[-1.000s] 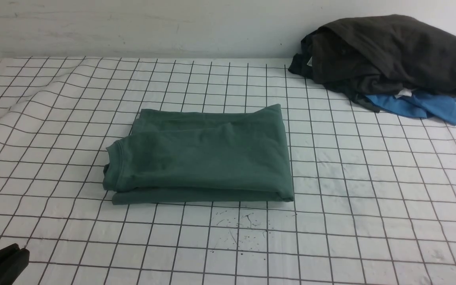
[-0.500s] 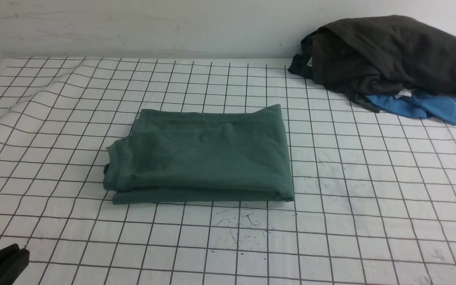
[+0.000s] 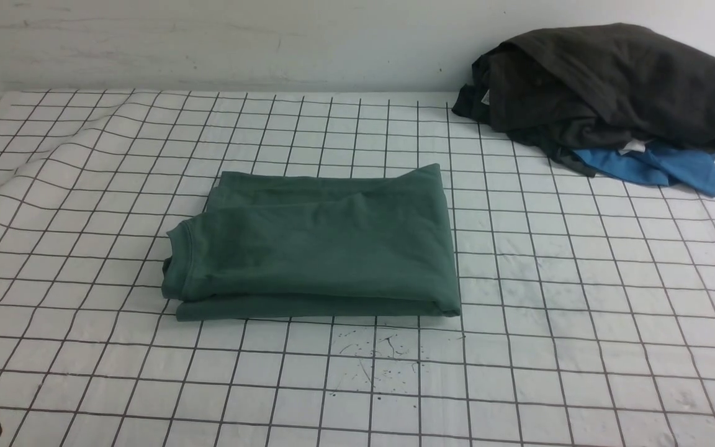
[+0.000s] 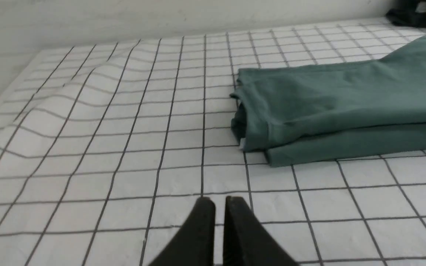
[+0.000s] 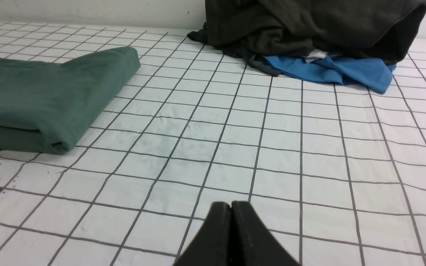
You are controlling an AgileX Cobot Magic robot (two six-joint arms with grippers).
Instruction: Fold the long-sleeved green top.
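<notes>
Hovering low over the near left of the grid-lined sheet (image 3: pixel 581 298), left gripper (image 4: pixel 218 201) has its jaws nearly together, empty. Right gripper (image 5: pixel 231 205) pinched closed, empty, near right. Green long-sleeved top (image 3: pixel 320 248) lies folded at centre. Dark garments (image 3: pixel 612 81) heaped over blue garment (image 3: pixel 661 167), far right.

Top (image 3: pixel 320 248) lies mid-table (image 3: pixel 581 323); clothes pile (image 3: pixel 606 93) behind, far right.
</notes>
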